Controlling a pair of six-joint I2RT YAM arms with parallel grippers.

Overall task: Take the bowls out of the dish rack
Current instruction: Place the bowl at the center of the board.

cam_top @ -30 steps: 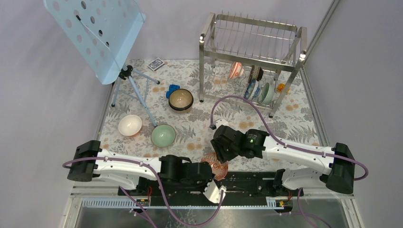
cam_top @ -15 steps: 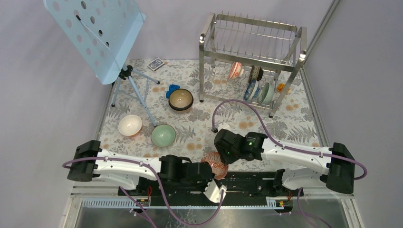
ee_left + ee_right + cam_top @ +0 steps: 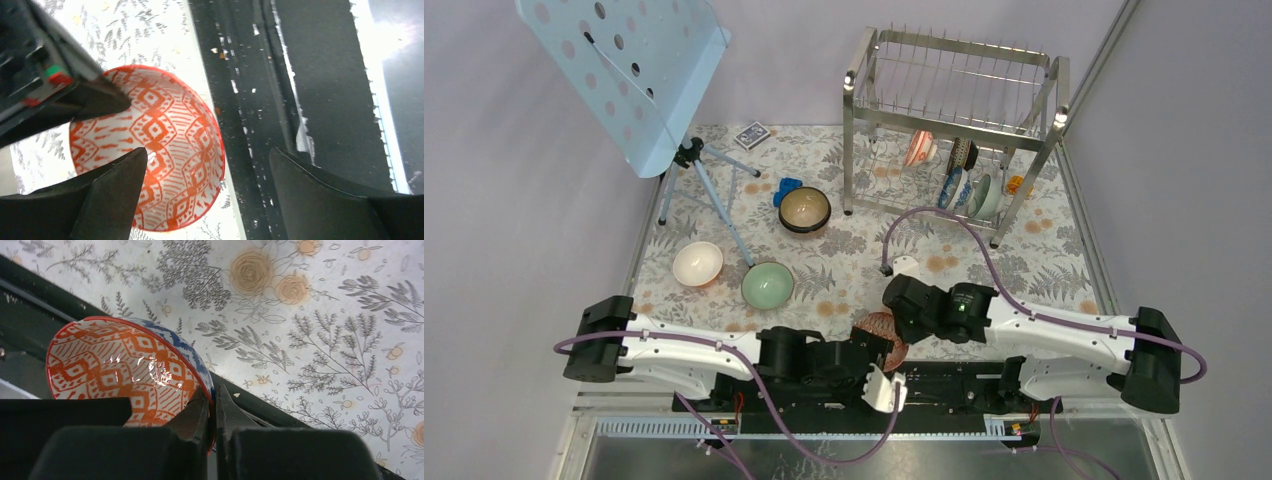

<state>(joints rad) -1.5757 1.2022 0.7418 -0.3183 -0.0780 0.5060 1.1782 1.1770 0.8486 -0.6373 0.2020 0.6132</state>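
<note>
- Grips the orange-red bowl (image 3: 125,370) by its rim in the right gripper (image 3: 212,410), fingers pinched shut.
- Keeps it tilted at the floral mat's (image 3: 1024,260) near edge.
- Shows the left gripper (image 3: 208,154) spread wide beside it, grasping nothing.

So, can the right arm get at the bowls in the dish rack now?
Probably not yet: the right end effector is shut on the rim of the orange-red bowl, so it is occupied. Otherwise the way to the dish rack looks free.
</note>
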